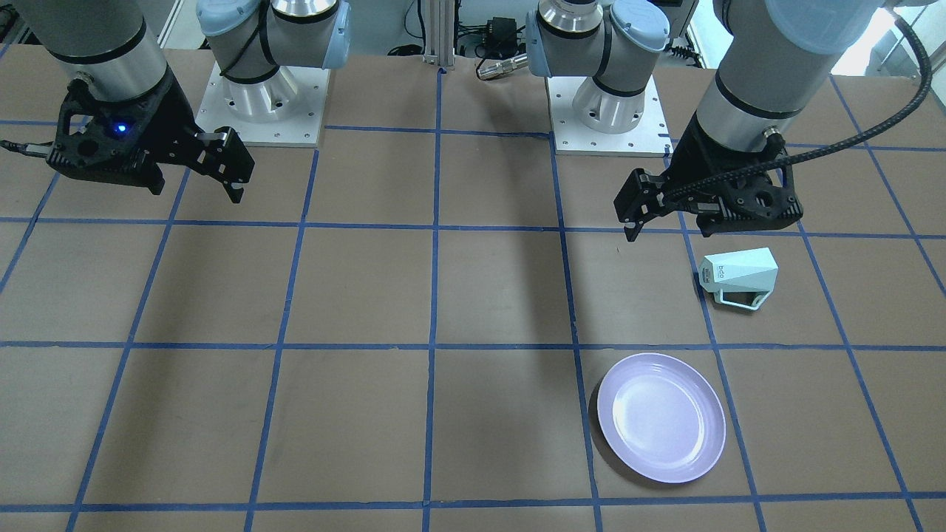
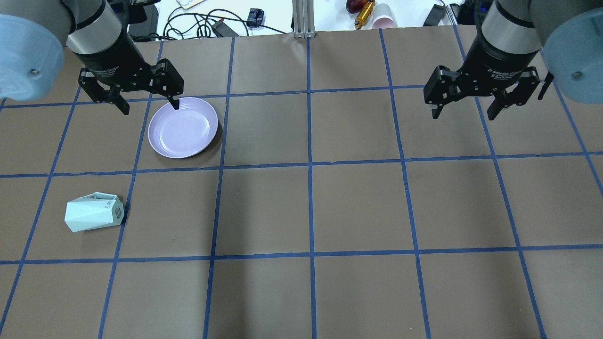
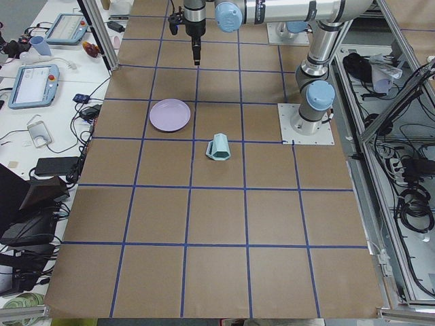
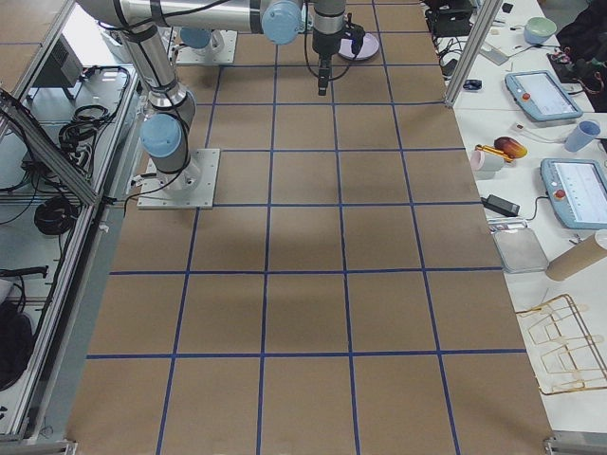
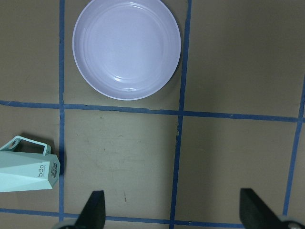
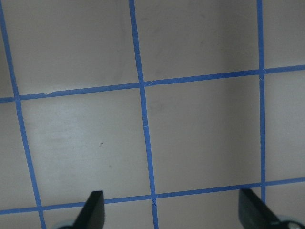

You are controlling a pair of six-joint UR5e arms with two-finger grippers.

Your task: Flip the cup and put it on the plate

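Observation:
The mint-green faceted cup (image 2: 94, 213) lies on its side on the left half of the table, with its labelled base toward the table's middle and its handle on the far side. It also shows in the front view (image 1: 739, 275) and at the lower left of the left wrist view (image 5: 26, 167). The lavender plate (image 2: 183, 127) lies flat and bare beyond it, and shows in four more views (image 1: 660, 417) (image 5: 127, 49). My left gripper (image 2: 150, 107) (image 5: 174, 210) hangs open and empty above the table, apart from both. My right gripper (image 2: 464, 110) (image 6: 171, 210) hangs open and empty over the right half.
The brown table (image 2: 358, 207) carries a grid of blue tape lines. The two arm bases (image 1: 262, 96) (image 1: 606, 103) stand at the robot's edge. Cables and small items (image 2: 372, 14) lie beyond the far edge.

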